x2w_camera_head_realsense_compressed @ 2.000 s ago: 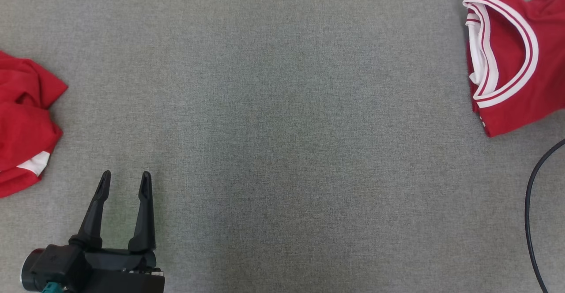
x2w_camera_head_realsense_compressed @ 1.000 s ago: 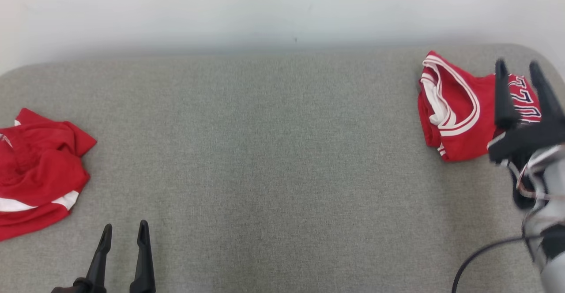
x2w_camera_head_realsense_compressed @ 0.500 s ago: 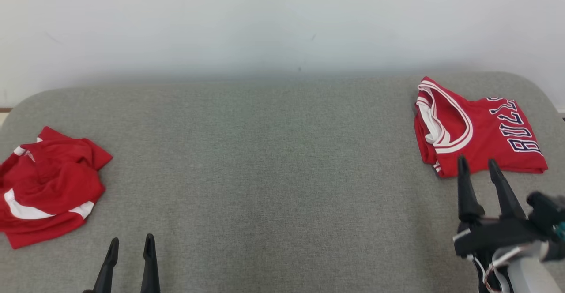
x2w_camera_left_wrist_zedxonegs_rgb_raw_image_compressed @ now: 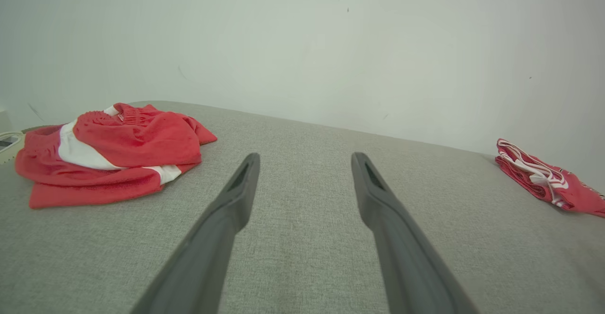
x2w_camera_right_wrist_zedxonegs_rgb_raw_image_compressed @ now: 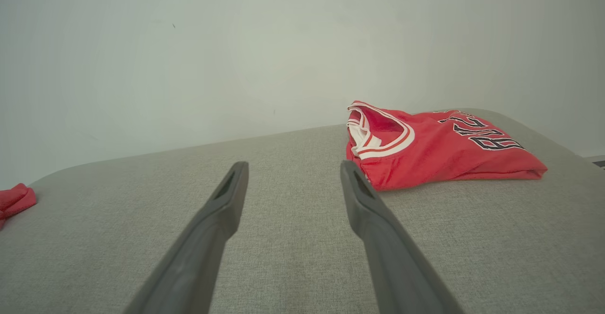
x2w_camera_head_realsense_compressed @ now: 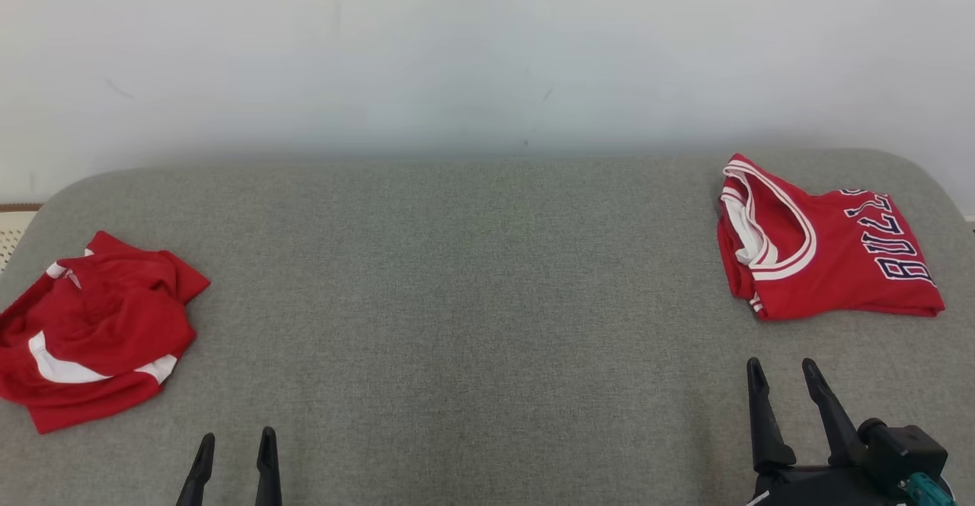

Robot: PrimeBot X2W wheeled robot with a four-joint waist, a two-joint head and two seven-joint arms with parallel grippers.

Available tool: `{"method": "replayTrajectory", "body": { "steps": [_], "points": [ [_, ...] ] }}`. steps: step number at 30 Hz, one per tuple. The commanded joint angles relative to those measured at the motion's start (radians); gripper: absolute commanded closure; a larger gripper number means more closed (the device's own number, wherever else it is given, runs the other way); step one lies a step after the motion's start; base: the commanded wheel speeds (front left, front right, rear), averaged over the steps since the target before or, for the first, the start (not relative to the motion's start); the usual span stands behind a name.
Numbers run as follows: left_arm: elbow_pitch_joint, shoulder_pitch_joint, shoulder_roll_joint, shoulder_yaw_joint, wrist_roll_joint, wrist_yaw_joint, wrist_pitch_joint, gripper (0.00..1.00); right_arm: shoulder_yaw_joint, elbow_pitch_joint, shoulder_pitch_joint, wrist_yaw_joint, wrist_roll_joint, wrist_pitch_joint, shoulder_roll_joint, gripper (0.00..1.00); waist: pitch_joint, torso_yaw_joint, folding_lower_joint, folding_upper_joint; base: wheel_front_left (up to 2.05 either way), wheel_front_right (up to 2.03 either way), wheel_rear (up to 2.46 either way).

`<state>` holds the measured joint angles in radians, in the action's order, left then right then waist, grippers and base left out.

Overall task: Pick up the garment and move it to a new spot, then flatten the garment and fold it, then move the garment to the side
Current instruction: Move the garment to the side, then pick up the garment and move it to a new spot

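Note:
A crumpled red garment (x2w_camera_head_realsense_compressed: 91, 338) with white stripes lies in a heap at the left end of the grey padded table (x2w_camera_head_realsense_compressed: 487, 300). A second red garment (x2w_camera_head_realsense_compressed: 826, 262), a jersey with white trim and dark letters, lies neatly folded at the far right. My left gripper (x2w_camera_head_realsense_compressed: 235, 436) is open at the near edge, to the right of the heap and apart from it. My right gripper (x2w_camera_head_realsense_compressed: 781, 363) is open just in front of the folded jersey, not touching it. The left wrist view has the open left gripper (x2w_camera_left_wrist_zedxonegs_rgb_raw_image_compressed: 305, 155) with the heap (x2w_camera_left_wrist_zedxonegs_rgb_raw_image_compressed: 118, 148) to its left. The right wrist view has the open right gripper (x2w_camera_right_wrist_zedxonegs_rgb_raw_image_compressed: 294, 163) with the jersey (x2w_camera_right_wrist_zedxonegs_rgb_raw_image_compressed: 439, 148) ahead to the right.
A plain pale wall (x2w_camera_head_realsense_compressed: 487, 49) stands right behind the table's far edge. The table's far corners are rounded. A wide stretch of bare grey fabric lies between the two garments.
The head camera has tilted up, bringing the wall and the table's far edge into view. My right gripper has drawn back from over the folded jersey to the near edge, opening wider.

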<state>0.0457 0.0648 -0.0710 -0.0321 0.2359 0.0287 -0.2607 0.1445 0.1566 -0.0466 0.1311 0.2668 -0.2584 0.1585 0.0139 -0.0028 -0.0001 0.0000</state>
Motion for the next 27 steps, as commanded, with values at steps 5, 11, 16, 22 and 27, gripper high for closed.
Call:
{"method": "replayTrajectory", "body": {
  "steps": [5,11,16,22,27],
  "points": [
    [-0.014,0.022,-0.012,0.001,-0.029,0.012,-0.004,0.0,0.008,-0.012,0.024,-0.001,-0.025,0.009,-0.02,0.0,0.01,-0.007,0.0001,0.0,0.0,0.0,0.0],
    [-0.021,0.019,-0.009,0.004,-0.031,0.016,-0.004,0.0,0.001,-0.015,0.022,-0.001,-0.031,0.023,-0.035,0.0,0.017,-0.009,0.0001,0.0,0.0,0.0,0.0],
    [-0.02,0.013,-0.007,0.01,-0.033,0.021,-0.004,0.0,-0.009,-0.015,0.02,-0.001,-0.034,0.026,-0.037,0.0,0.018,-0.01,0.0001,0.0,0.0,0.0,0.0],
    [-0.013,0.015,-0.008,0.016,-0.036,0.024,-0.004,0.0,-0.014,-0.013,0.024,-0.001,-0.039,0.025,-0.041,0.0,0.016,-0.013,0.0001,0.0,0.0,0.0,0.0],
    [-0.01,0.015,-0.009,0.017,-0.037,0.024,-0.004,0.0,-0.019,-0.01,0.031,-0.001,-0.041,0.024,-0.046,0.0,0.014,-0.008,0.0001,0.0,0.0,0.0,0.0]
  ]
}}
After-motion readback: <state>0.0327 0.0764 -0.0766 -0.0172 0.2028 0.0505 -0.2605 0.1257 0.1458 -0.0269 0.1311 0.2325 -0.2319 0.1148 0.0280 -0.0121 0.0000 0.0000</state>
